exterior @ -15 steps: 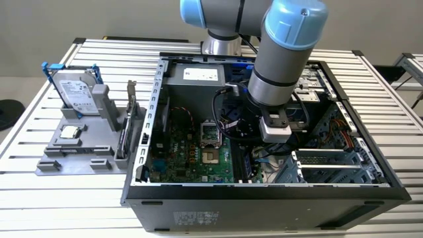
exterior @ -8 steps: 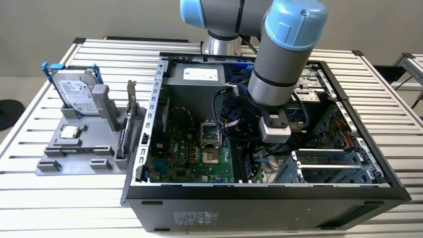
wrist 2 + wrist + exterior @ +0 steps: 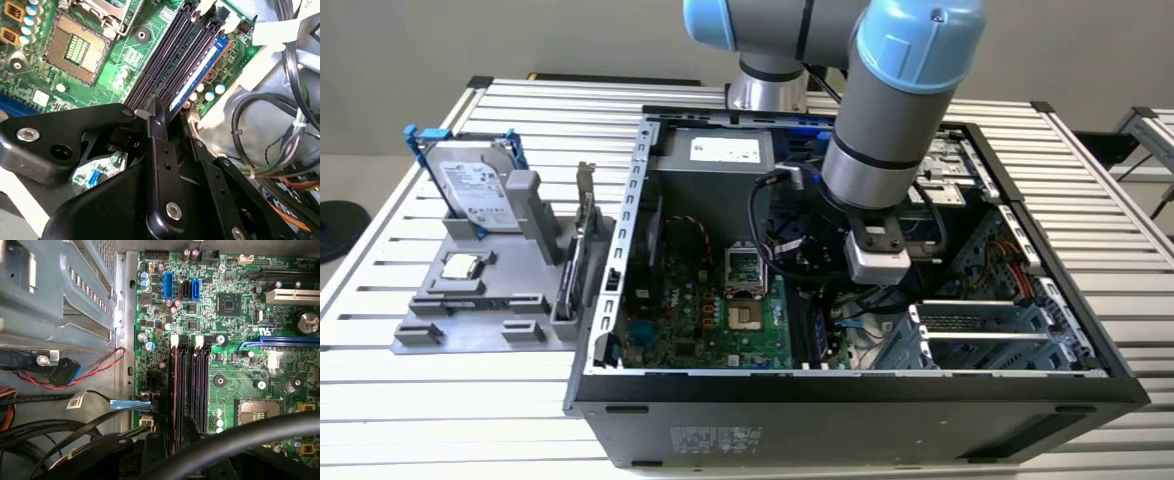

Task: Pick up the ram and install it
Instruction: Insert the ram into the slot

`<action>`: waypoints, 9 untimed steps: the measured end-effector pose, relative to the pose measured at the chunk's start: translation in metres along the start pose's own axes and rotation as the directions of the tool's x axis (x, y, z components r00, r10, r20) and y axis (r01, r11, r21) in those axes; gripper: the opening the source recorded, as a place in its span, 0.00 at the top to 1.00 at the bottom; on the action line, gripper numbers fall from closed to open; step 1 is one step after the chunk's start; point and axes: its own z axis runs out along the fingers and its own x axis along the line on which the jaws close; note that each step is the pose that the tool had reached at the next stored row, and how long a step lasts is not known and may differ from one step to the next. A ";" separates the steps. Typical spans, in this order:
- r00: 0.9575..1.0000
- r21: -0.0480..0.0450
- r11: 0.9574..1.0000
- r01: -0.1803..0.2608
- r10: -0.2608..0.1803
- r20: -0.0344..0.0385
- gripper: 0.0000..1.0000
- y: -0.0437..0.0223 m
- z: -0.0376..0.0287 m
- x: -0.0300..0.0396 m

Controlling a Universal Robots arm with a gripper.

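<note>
Dark bluish ram (image 3: 200,67) edged in orange, black slots (image 3: 190,390), green motherboard (image 3: 707,310) dotted with silver capacitors, black gripper (image 3: 160,125), grey arm (image 3: 881,130) with pale blue caps, red-black twisted wires (image 3: 95,367), grey tray (image 3: 494,290).

An open computer case (image 3: 854,390) sits on the slatted surface (image 3: 440,400); beside it, a grey holder (image 3: 487,300) carries a hard drive (image 3: 474,185).
</note>
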 end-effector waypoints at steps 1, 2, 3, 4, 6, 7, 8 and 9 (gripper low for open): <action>1.000 0.000 1.000 0.000 0.000 0.000 0.00 0.0003 -0.0041 -0.0002; 1.000 0.000 1.000 0.000 0.000 0.000 0.00 0.0006 -0.0084 -0.0003; 1.000 0.000 1.000 0.000 0.000 0.000 0.00 0.0009 -0.0120 -0.0005; 1.000 0.000 1.000 0.000 0.000 0.000 0.00 0.0011 -0.0148 -0.0006; 1.000 0.000 1.000 -0.001 0.001 0.000 0.00 0.0015 -0.0203 -0.0008; 1.000 0.000 1.000 -0.001 0.001 0.000 0.00 0.0016 -0.0218 -0.0009; 1.000 0.000 1.000 -0.001 0.001 0.000 0.00 0.0016 -0.0221 -0.0009; 1.000 0.000 1.000 -0.001 0.001 0.000 0.00 0.0016 -0.0221 -0.0009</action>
